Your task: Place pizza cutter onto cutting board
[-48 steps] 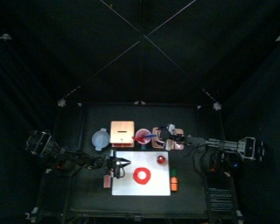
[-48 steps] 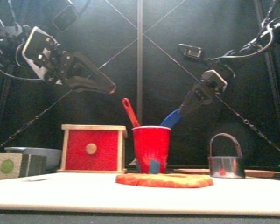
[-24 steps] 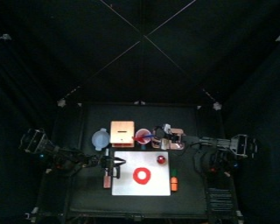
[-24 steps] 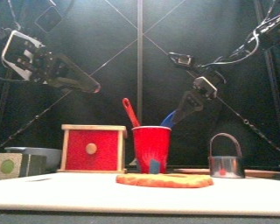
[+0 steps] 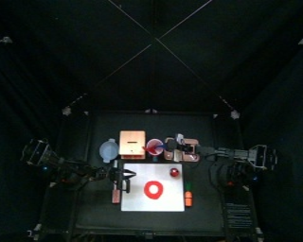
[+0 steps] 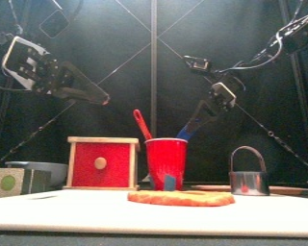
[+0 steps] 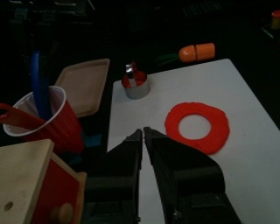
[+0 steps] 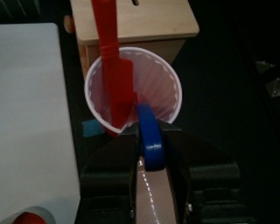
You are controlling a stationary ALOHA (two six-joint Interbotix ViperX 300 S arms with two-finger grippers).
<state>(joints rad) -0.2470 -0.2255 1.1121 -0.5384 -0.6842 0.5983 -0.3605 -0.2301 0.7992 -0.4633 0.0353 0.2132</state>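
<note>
My small black table [image 5: 98, 128] carries a white board [image 5: 155, 186] with an orange ring [image 5: 155, 189] lying flat on it. Behind the board stand a red-fronted wooden box [image 6: 100, 163] and a red cup [image 6: 166, 162]; a small metal container [image 6: 248, 182] stands on the board. A pinkish-brown tray [image 7: 81, 83] lies flat to the right of the cup.

The top camera looks straight down from far above; the front camera sits level at the table [image 6: 157, 223] edge. All 4 views share the red cup [image 5: 154, 147].
</note>
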